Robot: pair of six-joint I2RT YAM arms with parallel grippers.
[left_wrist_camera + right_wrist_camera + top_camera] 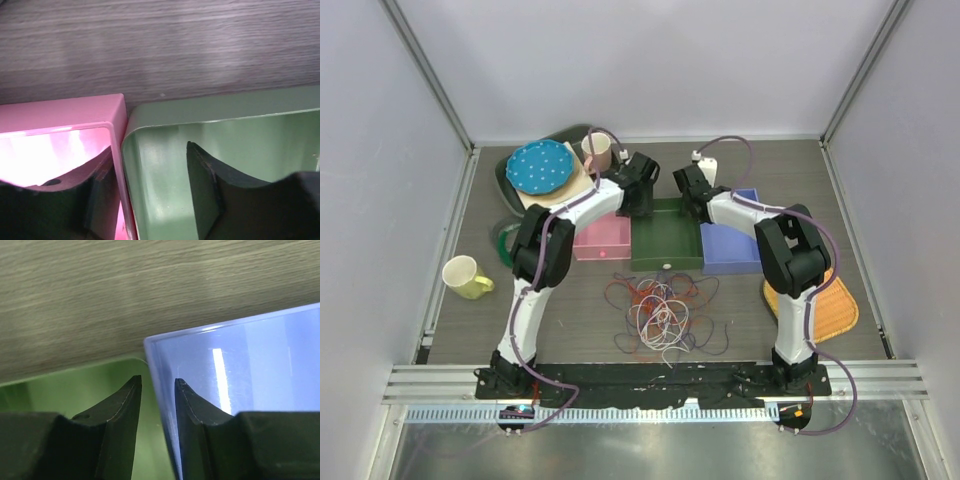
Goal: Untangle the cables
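The cables (660, 310) lie in one loose tangle of red-orange, white and dark purple loops on the table in front of the trays, with neither gripper near them. My left gripper (642, 195) (149, 150) stands open astride the touching walls of the pink tray (60, 112) and the green tray (225, 107), one finger inside each. My right gripper (692, 195) (157, 379) straddles the wall between the green tray (75, 385) and the blue tray (250, 340). Its jaws are narrow, and a thin green strip shows beside the left finger.
Pink (602, 240), green (665, 240) and blue (730, 250) trays sit side by side mid-table. A blue dotted plate (540, 166) and a cup (597, 150) stand at the back left. A yellow mug (466, 277) is left, an orange woven mat (825, 305) right.
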